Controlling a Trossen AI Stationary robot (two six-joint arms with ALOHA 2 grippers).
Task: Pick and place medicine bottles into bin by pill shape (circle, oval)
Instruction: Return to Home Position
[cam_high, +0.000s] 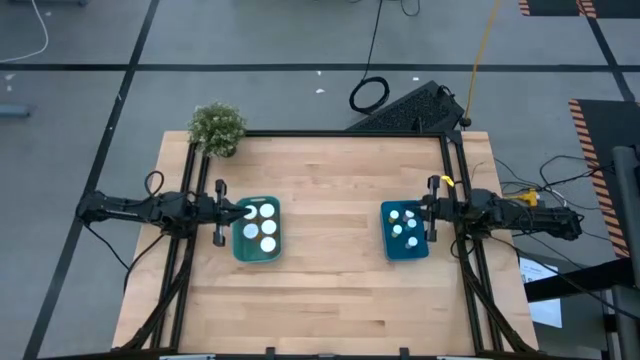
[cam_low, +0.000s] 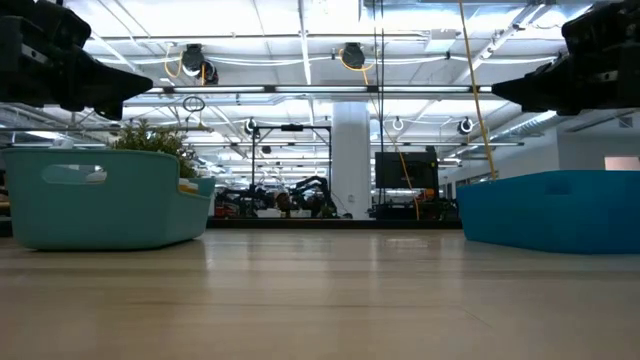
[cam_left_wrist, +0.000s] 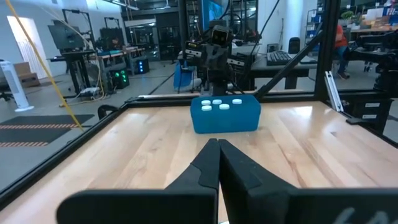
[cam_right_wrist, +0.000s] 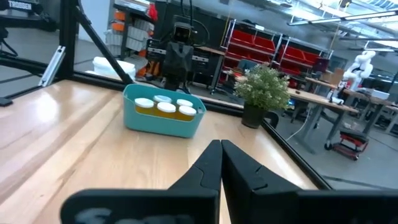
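Capped medicine bottles (cam_high: 258, 226) sit in teal bin (cam_high: 240, 247) and blue bin (cam_high: 388, 240); likely light, rigid, slick. Grip body below cap. Left pincer (cam_left_wrist: 218, 147), right pincer (cam_right_wrist: 221, 148) closed, empty, over bench (cam_high: 330, 290).

No text, label, brand, number or sign can be read in any of the views, except the brand name TROSSEN on equipment in the right wrist view; the white caps of the medicine bottles (cam_high: 259, 226) carry no print that can be made out, and the sides of the teal bin (cam_right_wrist: 163, 118) and the blue bin (cam_left_wrist: 225, 116) are plain
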